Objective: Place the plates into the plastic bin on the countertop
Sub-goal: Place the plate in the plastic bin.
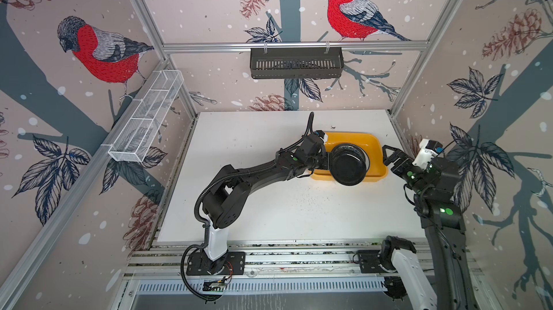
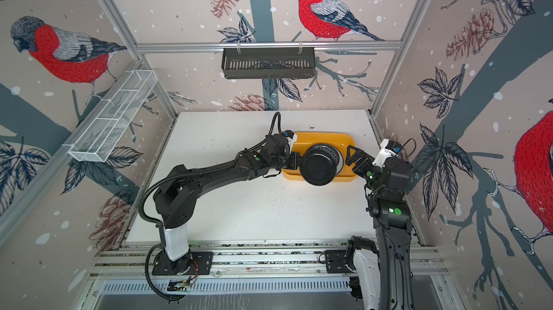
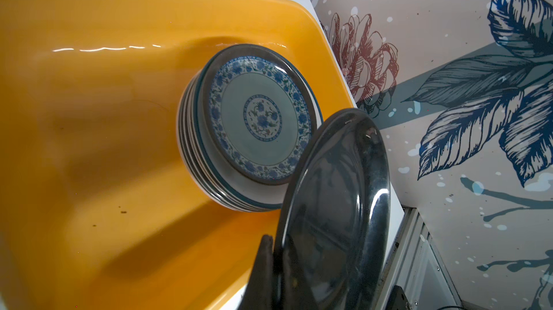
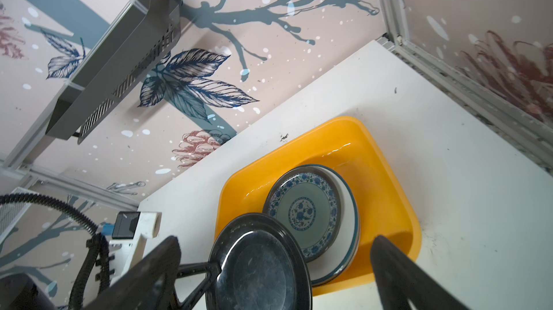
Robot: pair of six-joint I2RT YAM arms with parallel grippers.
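A plain black plate hangs tilted over the near edge of the yellow plastic bin, and my left gripper is shut on its rim. Inside the bin stands a stack of plates, topped by a blue-green patterned one. The black plate overlaps the stack's near side. My right gripper is open and empty, just right of the bin and above the white countertop.
A black slotted basket hangs on the back rail and a white wire mesh rack on the left wall. The right wall stands close behind my right arm. Aluminium rails run along the front edge.
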